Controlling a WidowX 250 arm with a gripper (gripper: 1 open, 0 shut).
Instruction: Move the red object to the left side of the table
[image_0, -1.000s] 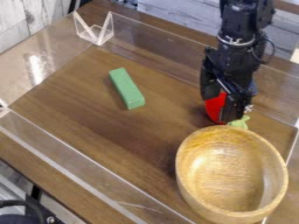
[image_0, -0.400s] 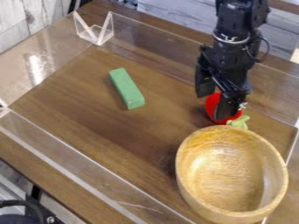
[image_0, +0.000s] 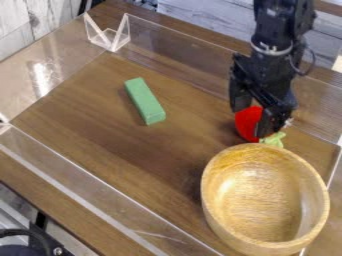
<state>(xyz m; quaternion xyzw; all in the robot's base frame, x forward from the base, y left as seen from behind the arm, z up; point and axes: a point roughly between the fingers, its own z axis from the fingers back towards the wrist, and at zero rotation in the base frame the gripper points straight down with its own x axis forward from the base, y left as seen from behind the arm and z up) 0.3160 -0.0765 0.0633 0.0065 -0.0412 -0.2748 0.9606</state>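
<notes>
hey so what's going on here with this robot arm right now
A single robot arm has its claw lowered, pointing down, over the red object near the right side of the table. The jaws are open around it, not yet closed. A wooden bowl sits just in front, and a green block lies further left.

Low clear acrylic walls (image_0: 80, 195) are bordering the work surface, catching glare from light above. A small clear acrylic triangular stand (image_0: 107, 32) is sitting at the far-left corner of those walls. Pale whitewashed wooden planks (image_0: 34, 25) are showing beyond the walls, far left. Dark blurry clutter below near-left corner.
</notes>
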